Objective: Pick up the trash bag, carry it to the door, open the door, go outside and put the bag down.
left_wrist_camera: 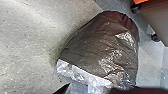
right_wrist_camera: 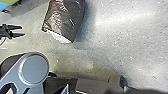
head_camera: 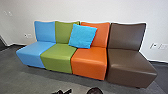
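The trash bag (left_wrist_camera: 102, 47) rests on the floor (left_wrist_camera: 27, 37); the left gripper (head_camera: 69, 91) is near it, fingers (right_wrist_camera: 15, 27) apart. The right gripper's state I cannot tell.

This is a lounge or waiting corner in an office building. Low, armless chairs with smooth padded seats, light blue (head_camera: 32, 53), olive green (head_camera: 58, 56), orange (head_camera: 90, 60) and dark brown (head_camera: 130, 65), form a row near the floor's wall edge. A square turquoise cushion (head_camera: 82, 36) leans at the back edges of the green and orange seats. The plain off-white wall (head_camera: 95, 11), pale rectangular wall plates (head_camera: 163, 46) and hard, speckled grey floor (head_camera: 12, 72) suit such a shared room.
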